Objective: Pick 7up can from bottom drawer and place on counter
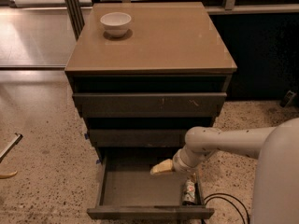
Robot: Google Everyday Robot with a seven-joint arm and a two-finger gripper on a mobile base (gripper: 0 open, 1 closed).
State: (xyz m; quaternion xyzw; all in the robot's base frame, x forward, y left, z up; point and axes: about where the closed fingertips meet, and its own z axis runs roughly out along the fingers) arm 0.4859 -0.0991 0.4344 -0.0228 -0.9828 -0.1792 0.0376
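Observation:
The bottom drawer (pixel 140 190) is pulled open below the two shut upper drawers. The 7up can (pixel 188 192) lies in its front right corner, green-white with a silvery end. My gripper (pixel 160 169) reaches in from the right over the drawer's middle, a little above the tray and to the upper left of the can, apart from it. Its pale yellow tips point left. The white arm (pixel 224 143) crosses above the drawer's right side. The counter (pixel 159 36) is the glossy tan top of the cabinet.
A white bowl (pixel 116 23) stands at the counter's back left. A black cable (pixel 224 200) lies on the speckled floor right of the drawer. A metal rod (pixel 9 146) lies at the left. A dark wall stands behind right.

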